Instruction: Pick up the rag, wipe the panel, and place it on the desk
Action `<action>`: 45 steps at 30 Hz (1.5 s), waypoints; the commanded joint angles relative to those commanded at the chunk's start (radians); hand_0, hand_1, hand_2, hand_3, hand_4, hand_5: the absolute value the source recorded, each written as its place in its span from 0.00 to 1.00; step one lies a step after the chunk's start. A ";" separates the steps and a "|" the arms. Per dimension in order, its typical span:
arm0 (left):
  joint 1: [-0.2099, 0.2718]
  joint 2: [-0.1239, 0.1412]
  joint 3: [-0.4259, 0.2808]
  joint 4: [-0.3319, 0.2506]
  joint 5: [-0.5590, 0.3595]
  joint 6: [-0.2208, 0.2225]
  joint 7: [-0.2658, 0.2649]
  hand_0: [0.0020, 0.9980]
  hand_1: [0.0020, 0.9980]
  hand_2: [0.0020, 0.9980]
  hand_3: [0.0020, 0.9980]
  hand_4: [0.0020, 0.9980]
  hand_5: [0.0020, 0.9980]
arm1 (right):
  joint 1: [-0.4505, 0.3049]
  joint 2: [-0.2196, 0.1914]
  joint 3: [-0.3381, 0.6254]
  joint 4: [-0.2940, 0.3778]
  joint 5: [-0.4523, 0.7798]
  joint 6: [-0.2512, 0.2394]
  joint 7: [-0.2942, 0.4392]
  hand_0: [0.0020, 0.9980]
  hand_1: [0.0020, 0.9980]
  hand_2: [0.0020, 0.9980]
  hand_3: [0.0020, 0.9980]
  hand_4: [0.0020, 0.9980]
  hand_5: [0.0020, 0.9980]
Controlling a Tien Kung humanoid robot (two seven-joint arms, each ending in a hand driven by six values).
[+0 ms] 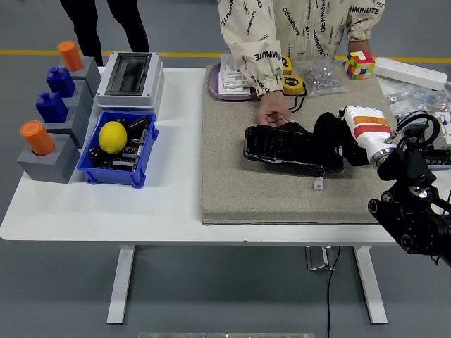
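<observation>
Here the right hand (337,141) is closed around a black rag (328,129), pressing it on the right end of the black panel (290,148), which lies on the beige mat (232,183). A person's hand (273,113) rests at the panel's far left corner.

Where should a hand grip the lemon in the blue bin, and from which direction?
Probably from straight above, fingers wrapping the lemon's rounded top. It sits high in the blue bin with its upper half clear, while the bin walls and the dark parts beside it block any side approach.
</observation>
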 joint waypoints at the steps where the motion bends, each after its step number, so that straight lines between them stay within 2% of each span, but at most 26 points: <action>1: 0.000 0.000 0.001 0.000 -0.001 0.000 0.000 0.65 0.70 0.74 0.57 0.60 0.47 | 0.002 0.004 -0.003 0.002 0.000 0.000 0.000 0.31 0.37 0.39 0.38 0.98 0.05; 16: -0.001 0.002 0.009 0.000 -0.003 -0.001 -0.002 0.65 0.70 0.74 0.57 0.60 0.47 | 0.036 0.074 -0.106 0.022 0.020 0.000 -0.003 0.31 0.37 0.39 0.38 0.98 0.04; 31: 0.004 0.008 0.016 0.000 0.000 0.000 0.001 0.65 0.70 0.74 0.57 0.60 0.47 | 0.090 0.157 -0.262 0.072 0.044 0.001 -0.010 0.31 0.37 0.39 0.38 0.97 0.04; 38: 0.004 0.010 0.022 0.000 -0.002 -0.001 0.000 0.65 0.70 0.74 0.57 0.60 0.47 | 0.110 0.157 -0.307 0.086 0.049 0.001 -0.012 0.31 0.37 0.39 0.38 0.97 0.04; 45: 0.002 0.009 0.018 0.000 0.001 -0.001 0.002 0.65 0.70 0.74 0.56 0.60 0.47 | 0.112 0.157 -0.313 0.077 0.049 0.002 -0.011 0.31 0.37 0.39 0.38 0.97 0.04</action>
